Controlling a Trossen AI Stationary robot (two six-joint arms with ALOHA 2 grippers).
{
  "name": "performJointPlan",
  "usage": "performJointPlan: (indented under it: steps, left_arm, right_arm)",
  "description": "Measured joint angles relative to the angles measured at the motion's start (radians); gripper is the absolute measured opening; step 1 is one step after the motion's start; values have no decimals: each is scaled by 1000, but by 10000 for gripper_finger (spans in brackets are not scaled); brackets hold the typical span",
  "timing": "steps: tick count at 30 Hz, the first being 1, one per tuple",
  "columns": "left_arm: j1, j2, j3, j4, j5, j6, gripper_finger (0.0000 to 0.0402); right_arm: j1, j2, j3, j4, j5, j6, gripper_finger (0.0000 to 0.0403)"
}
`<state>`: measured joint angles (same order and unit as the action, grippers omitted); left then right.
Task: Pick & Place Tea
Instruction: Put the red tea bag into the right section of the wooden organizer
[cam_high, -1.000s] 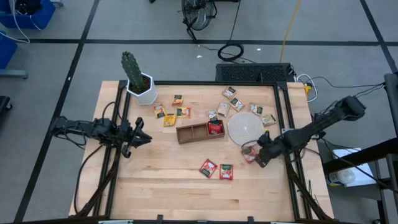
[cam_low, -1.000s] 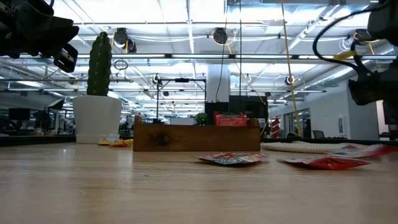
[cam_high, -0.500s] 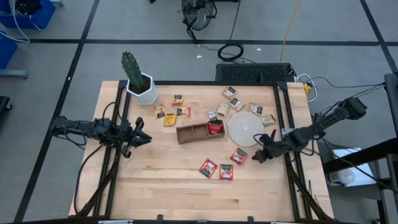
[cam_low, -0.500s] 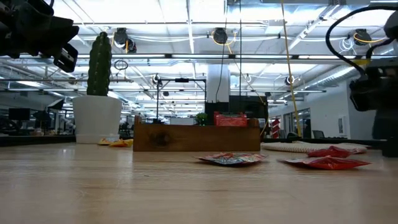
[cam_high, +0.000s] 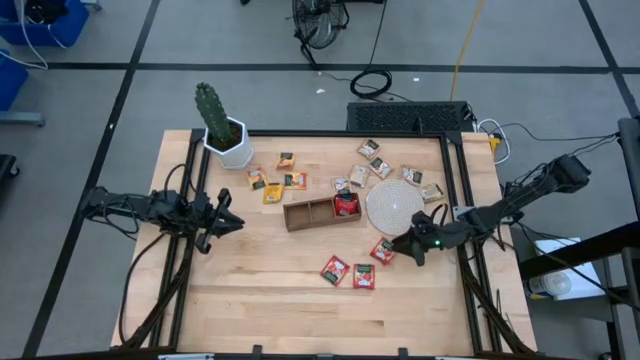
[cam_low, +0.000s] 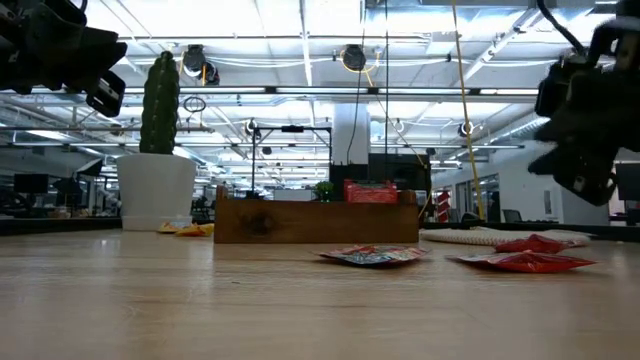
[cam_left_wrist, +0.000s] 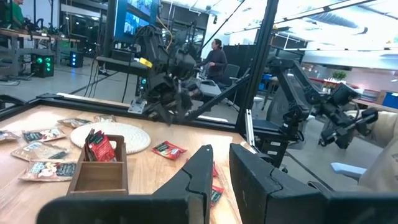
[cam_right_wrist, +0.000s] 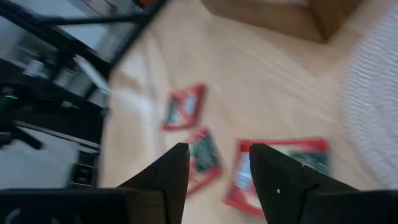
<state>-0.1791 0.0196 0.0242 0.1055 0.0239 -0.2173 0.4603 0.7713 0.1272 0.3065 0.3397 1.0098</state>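
Right gripper (cam_high: 412, 247) hangs just above the table with its fingers apart and empty. A red tea sachet (cam_high: 384, 250) lies flat directly before it, and the round disc (cam_high: 394, 207) is close beside. Left gripper (cam_high: 232, 222) waits far away, fingers together.

The right gripper (cam_high: 409, 243) hovers just right of a red tea sachet (cam_high: 383, 250), near the round disc (cam_high: 394, 207). The left gripper (cam_high: 228, 222) waits at the desk's (cam_high: 270, 300) left edge.
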Motion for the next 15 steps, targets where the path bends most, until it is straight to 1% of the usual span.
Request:
performJointPlan:
  steps: [4, 6, 8, 10, 12, 15]
  left_arm:
    - [0, 0, 0, -1, 0, 0, 58]
    - [0, 0, 0, 2, 0, 0, 58]
    - [0, 0, 0, 1, 0, 0, 58]
    - [0, 0, 0, 2, 0, 0, 58]
    - [0, 0, 0, 1, 0, 0, 58]
    - [0, 0, 0, 2, 0, 0, 58]
  right_arm:
    - [0, 104, 4, 119, -2, -49, 153]
    - [-1, 173, 40, 123, -21, -90, 153]
    - [-1, 236, 125, 75, -56, -152, 153]
    - [0, 290, 252, -72, -57, -228, 153]
    - [0, 350, 407, -311, -41, -286, 153]
    - [0, 460, 640, -679, 50, -333, 153]
